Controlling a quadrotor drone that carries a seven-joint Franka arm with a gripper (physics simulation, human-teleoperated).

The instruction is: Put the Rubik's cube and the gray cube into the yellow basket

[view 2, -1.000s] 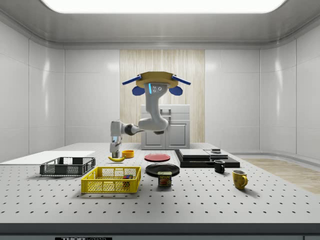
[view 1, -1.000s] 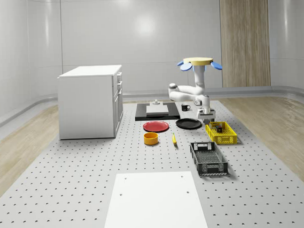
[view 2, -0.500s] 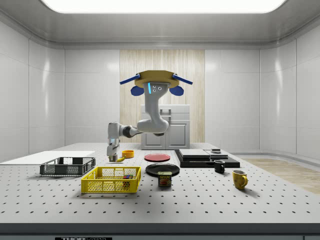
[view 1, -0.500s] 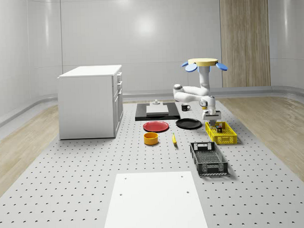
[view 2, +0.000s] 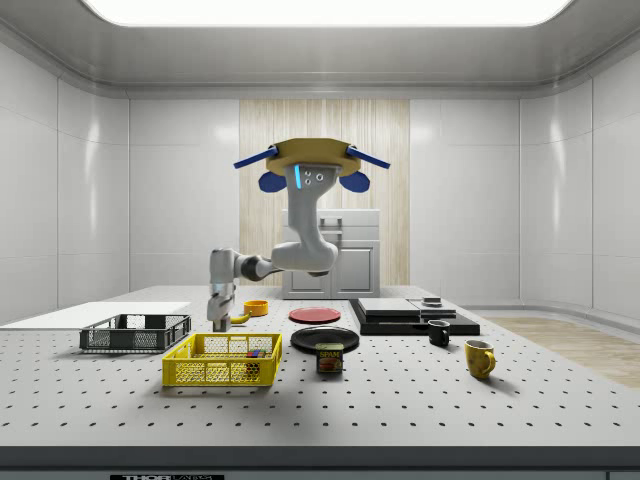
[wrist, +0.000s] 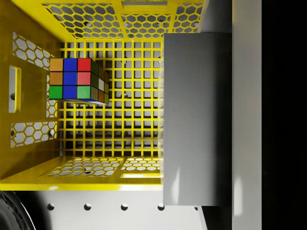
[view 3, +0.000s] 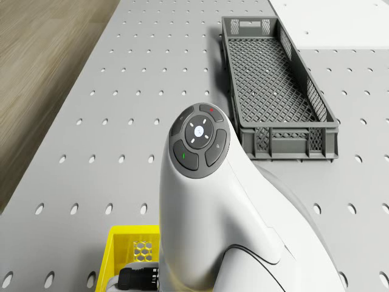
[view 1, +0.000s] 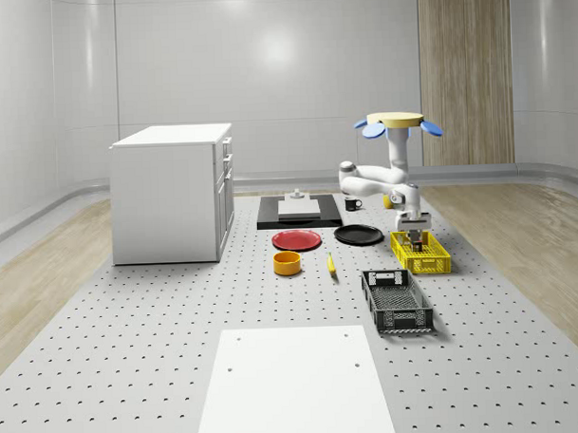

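Slid across since a moment ago; hanging now right over the yellow mesh basket (wrist: 29, 143) by the table's right edge in the whole-scene view. Claw (view 1: 416, 235) clenched on the plain gray cube (wrist: 196, 120). Colourful Rubik's cube (wrist: 76, 79) already inside. Blue-bladed drone (view 1: 396, 121) hovering beside the basket. Probably time to let go.

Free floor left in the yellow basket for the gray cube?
Yes. The Rubik's cube sits in one corner of the yellow basket; the mesh floor beside it, out to the opposite end wall, is bare. The gray cube, in the end effector, hangs over the basket's other side.
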